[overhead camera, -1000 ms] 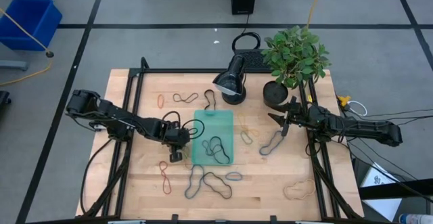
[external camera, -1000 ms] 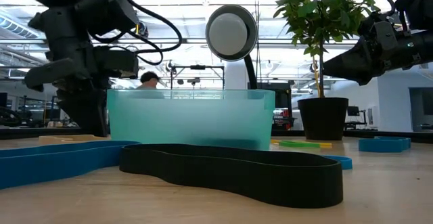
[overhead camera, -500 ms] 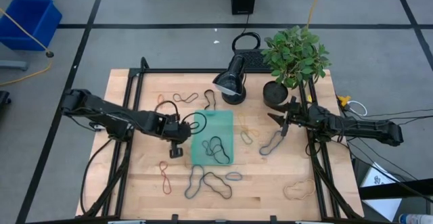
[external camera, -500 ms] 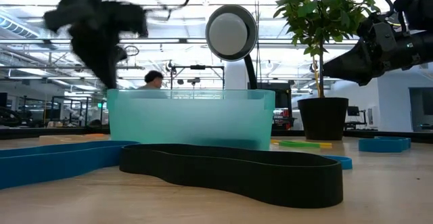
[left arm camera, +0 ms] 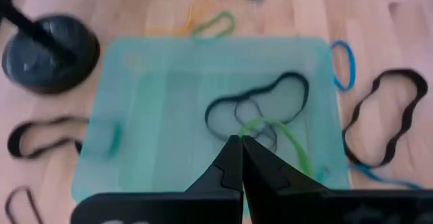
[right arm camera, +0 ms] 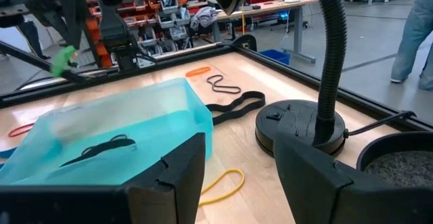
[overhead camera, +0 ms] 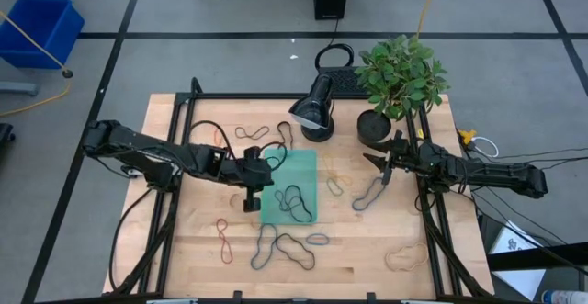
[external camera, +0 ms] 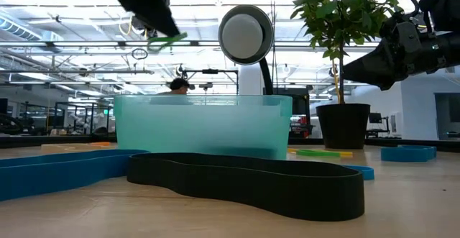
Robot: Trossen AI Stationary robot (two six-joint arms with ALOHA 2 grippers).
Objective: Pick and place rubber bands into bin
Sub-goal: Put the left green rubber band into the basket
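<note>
Left gripper (left arm camera: 237, 143) clamps a green rubber band (left arm camera: 281, 132) above the bin (left arm camera: 162, 68); high view hides the band. Right gripper (overhead camera: 387, 166) waits part open by the plant pot (overhead camera: 372, 126).

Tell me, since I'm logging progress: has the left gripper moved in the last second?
Yes. The left gripper, shut on a green rubber band, moved from beside the bin to over its left edge.
</note>
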